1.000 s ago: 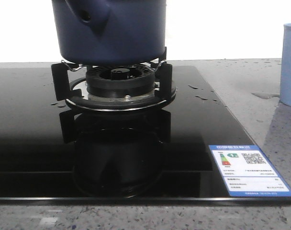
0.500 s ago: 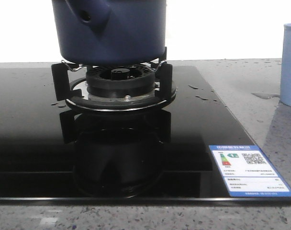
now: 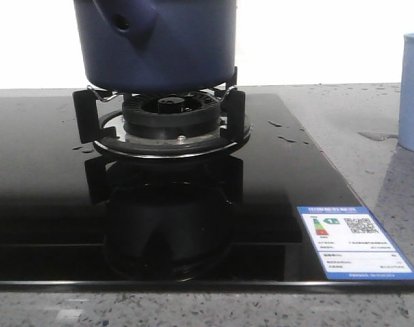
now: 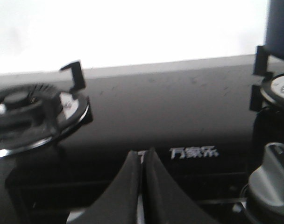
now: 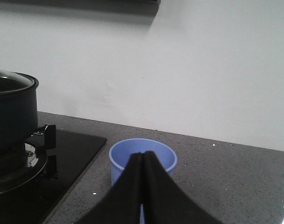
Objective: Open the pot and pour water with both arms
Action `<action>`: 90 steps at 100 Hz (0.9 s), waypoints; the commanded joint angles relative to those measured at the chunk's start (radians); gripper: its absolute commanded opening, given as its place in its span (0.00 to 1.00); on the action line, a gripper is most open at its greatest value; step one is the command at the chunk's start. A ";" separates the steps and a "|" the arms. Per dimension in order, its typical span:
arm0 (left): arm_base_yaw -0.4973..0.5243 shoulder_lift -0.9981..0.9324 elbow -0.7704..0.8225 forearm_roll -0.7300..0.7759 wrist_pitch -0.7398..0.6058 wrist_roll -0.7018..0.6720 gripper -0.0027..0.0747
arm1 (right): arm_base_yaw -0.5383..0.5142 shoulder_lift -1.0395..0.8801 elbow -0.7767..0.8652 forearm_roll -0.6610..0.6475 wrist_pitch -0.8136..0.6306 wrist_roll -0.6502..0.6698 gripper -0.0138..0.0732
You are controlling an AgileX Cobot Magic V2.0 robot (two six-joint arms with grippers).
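The dark navy-blue pot point(image 3: 159, 44) stands on the gas burner point(image 3: 167, 119) of the black glass hob, its handle socket with a round hole point(image 3: 122, 24) facing front left. In the right wrist view the pot point(image 5: 11, 112) shows with a glass lid point(image 5: 9, 80) on it. The pot's edge also shows in the left wrist view point(image 4: 278, 23). My left gripper point(image 4: 142, 153) is shut and empty, low over the hob between two burners. My right gripper point(image 5: 143, 154) is shut and empty, in front of the pale-blue ribbed cup point(image 5: 146, 156). Neither gripper shows in the front view.
The pale-blue cup point(image 3: 412, 92) stands on the grey speckled counter right of the hob. A second burner point(image 4: 25, 112) lies left of the pot's burner. A grey control knob point(image 4: 273, 179) sits near my left gripper. An energy label point(image 3: 353, 248) is stuck on the hob's front right corner.
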 commanded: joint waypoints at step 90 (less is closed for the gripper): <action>0.043 -0.036 0.032 -0.011 0.126 -0.071 0.01 | 0.003 0.009 -0.023 0.001 -0.074 -0.001 0.07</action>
